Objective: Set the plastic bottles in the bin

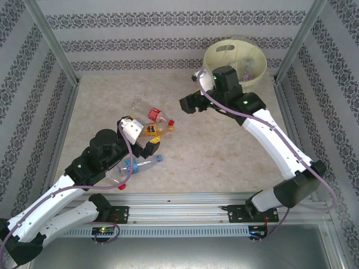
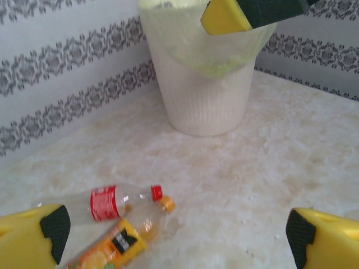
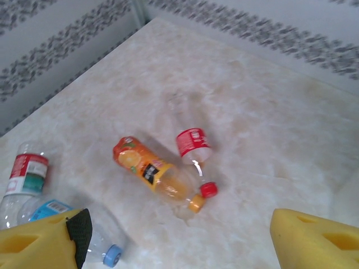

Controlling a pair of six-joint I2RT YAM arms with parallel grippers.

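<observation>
Your bin (image 1: 234,56) stands upright in the upper right of the overhead frame, a clear liner folded over its rim. One small clear item sits against its inner wall, too small to identify.

The remaining bottles lie on their sides on the table (image 1: 224,151), left of centre and well apart from the bin. The orange-label bottle (image 1: 154,130) touches the red-label bottle (image 1: 160,116). The blue-label bottle (image 1: 140,164) lies lower in the frame.

Your left gripper (image 1: 137,134) hangs beside the orange-label bottle, jaws wide and empty. Your right gripper (image 1: 188,103) sits just lower left of the bin, jaws apart, holding nothing.
</observation>
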